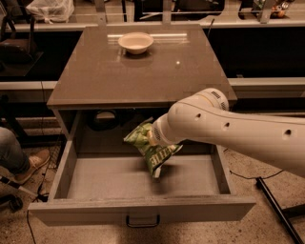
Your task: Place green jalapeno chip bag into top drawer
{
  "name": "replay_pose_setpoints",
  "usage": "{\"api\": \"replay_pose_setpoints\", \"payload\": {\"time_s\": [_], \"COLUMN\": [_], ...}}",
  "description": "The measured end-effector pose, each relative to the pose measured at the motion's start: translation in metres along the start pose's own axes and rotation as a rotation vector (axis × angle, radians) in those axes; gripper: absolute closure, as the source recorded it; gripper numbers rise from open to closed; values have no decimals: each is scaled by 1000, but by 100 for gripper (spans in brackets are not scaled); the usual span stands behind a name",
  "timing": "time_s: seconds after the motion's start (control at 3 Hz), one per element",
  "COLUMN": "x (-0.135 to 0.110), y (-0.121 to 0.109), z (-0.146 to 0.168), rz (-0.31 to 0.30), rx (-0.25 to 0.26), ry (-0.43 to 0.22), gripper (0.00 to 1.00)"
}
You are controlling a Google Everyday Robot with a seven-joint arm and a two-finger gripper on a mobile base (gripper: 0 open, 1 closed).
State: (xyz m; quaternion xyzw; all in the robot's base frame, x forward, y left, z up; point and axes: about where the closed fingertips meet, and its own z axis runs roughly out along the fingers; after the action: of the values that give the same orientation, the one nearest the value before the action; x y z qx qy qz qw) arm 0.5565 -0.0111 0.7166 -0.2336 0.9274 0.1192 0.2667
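The green jalapeno chip bag [151, 147] hangs crinkled in the air over the middle of the open top drawer [143, 209], a little above its floor. My gripper [153, 136] is at the end of the white arm [228, 131], which reaches in from the right. It is shut on the bag's upper part and is mostly hidden behind the wrist and the bag. The drawer is pulled fully out, and its small dark handle [142, 222] is at the front middle. Nothing lies on the visible drawer floor.
A round cream bowl [136, 42] stands at the back of the brown cabinet top [143, 76]. A person's leg and shoe [31, 164] are at the left of the drawer. A dark bar [276, 209] lies on the floor at the right. A white plastic bag [50, 9] sits at the back left.
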Motion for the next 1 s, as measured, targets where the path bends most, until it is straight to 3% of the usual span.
{"api": "replay_pose_setpoints", "payload": {"time_s": [0.33, 0.67, 1.0], "x": [-15, -27, -33], "y": [24, 39, 44], "z": [23, 41, 54], "rz": [-7, 12, 27], "rx": [-90, -203, -279], "ry": [0, -2, 0], "gripper": [82, 58, 36]}}
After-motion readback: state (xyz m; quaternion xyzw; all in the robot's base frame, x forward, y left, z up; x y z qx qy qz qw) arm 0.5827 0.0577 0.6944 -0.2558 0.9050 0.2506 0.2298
